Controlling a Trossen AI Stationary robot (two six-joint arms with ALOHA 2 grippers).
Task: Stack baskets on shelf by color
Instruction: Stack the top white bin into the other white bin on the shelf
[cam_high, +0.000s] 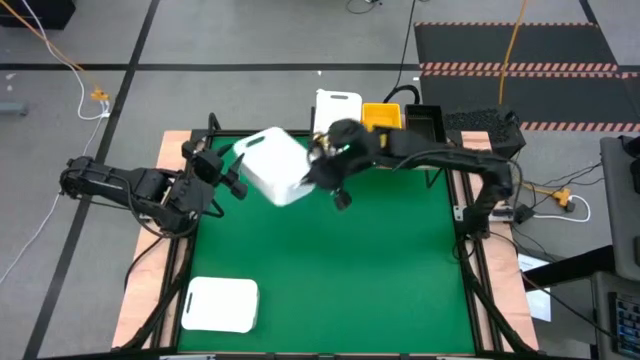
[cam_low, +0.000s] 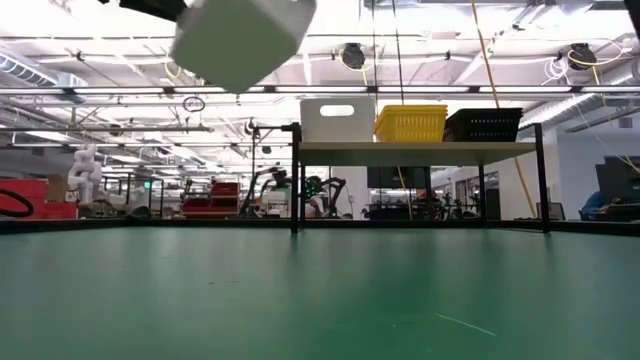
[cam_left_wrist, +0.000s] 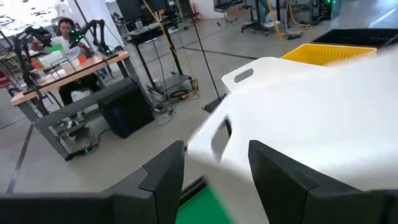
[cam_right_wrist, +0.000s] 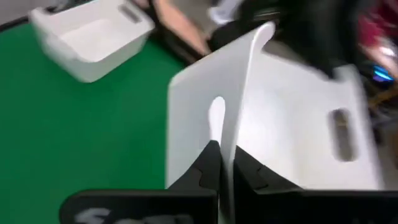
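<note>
Baskets, high view: a white basket (cam_high: 277, 165) hangs tilted above the far middle of the green table (cam_high: 330, 270), pinched by the right gripper (cam_high: 318, 170) at its right wall. A second white basket (cam_high: 220, 303) sits on the table at the near left corner, well apart.
Shelf, high view: the shelf (cam_high: 425, 128) stands at the far edge, right of centre, bearing a white basket (cam_high: 338, 106), a yellow basket (cam_high: 381, 116) and a black basket (cam_high: 425, 118) in a row, left to right.
Left gripper, high view: left gripper (cam_high: 232, 172) is at the far left, just beside the lifted basket's left side.
Low view: the lifted basket (cam_low: 242, 38) shows at top left, clear of the table (its holder is cut off). On the shelf (cam_low: 415, 147) beyond stand white (cam_low: 336, 119), yellow (cam_low: 410, 123) and black (cam_low: 482, 124).
Left wrist view: fingers (cam_left_wrist: 165, 180) part open, grasping nothing; the lifted basket's wall (cam_left_wrist: 311, 118) is just ahead, touching or not cannot be told.
Right wrist view: fingers (cam_right_wrist: 205, 171) clenched on the thin white wall of the lifted basket (cam_right_wrist: 280, 130); the table basket (cam_right_wrist: 93, 37) lies beyond.
</note>
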